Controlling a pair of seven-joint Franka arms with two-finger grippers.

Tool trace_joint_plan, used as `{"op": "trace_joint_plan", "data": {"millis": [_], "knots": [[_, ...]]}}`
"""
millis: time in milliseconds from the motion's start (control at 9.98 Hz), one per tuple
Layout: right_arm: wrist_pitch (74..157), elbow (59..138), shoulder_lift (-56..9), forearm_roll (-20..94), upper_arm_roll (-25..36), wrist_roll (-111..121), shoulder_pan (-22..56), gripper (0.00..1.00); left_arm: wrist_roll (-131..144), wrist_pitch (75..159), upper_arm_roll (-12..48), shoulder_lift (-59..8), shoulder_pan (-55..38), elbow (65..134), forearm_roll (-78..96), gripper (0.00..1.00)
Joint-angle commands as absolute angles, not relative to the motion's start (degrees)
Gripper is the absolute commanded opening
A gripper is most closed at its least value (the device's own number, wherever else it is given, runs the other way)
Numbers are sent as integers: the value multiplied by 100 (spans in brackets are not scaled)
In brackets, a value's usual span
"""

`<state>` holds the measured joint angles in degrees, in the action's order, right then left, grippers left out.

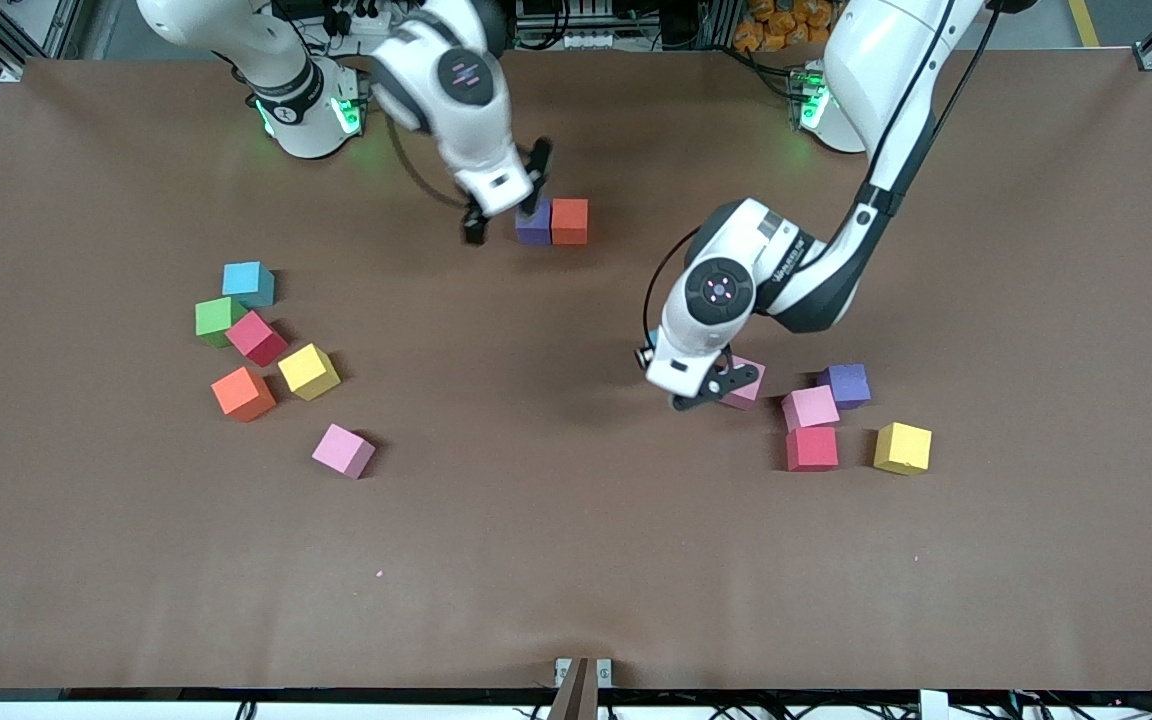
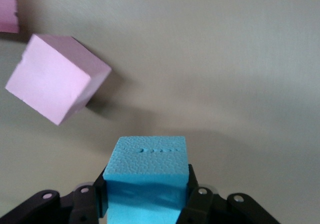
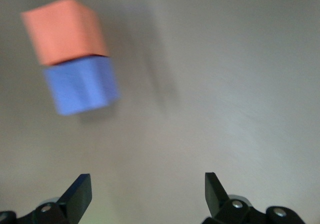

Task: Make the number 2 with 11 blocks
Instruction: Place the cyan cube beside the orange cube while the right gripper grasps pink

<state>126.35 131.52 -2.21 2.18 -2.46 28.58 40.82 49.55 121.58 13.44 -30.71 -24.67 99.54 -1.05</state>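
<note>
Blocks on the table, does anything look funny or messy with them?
Nothing is broken or spilled. The green block is the odd one: no other block is green. It sits in the loose, crooked cluster toward the right arm's end, touching a red block. Only a purple block and an orange block sit neatly together.

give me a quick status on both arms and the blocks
Left gripper shut on a light blue block, beside a pink block. Right gripper open, empty, by the purple block and orange block pair. Nothing blocking.

A purple cube [image 1: 533, 226] and an orange cube [image 1: 569, 221] touch; other blocks [image 1: 308, 371] lie scattered.
</note>
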Motion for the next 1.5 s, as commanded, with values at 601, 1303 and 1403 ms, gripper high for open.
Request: {"op": "trace_joint_plan", "data": {"millis": [601,1303,1403], "knots": [[12665,11366,-1729,-221,-325,4152,1418,100,1380,12173,2590,-2136,-2426,11310,-912,56],[13043,10285,-2829,-211,-466,5309,668,100,598,12287,3559,-2127,-2364,11952,-1818,54],[13052,10144,-2978,-220,-466,5309,677,100,432,12313,3629,-2136,-2364,11971,-1993,54]]}}
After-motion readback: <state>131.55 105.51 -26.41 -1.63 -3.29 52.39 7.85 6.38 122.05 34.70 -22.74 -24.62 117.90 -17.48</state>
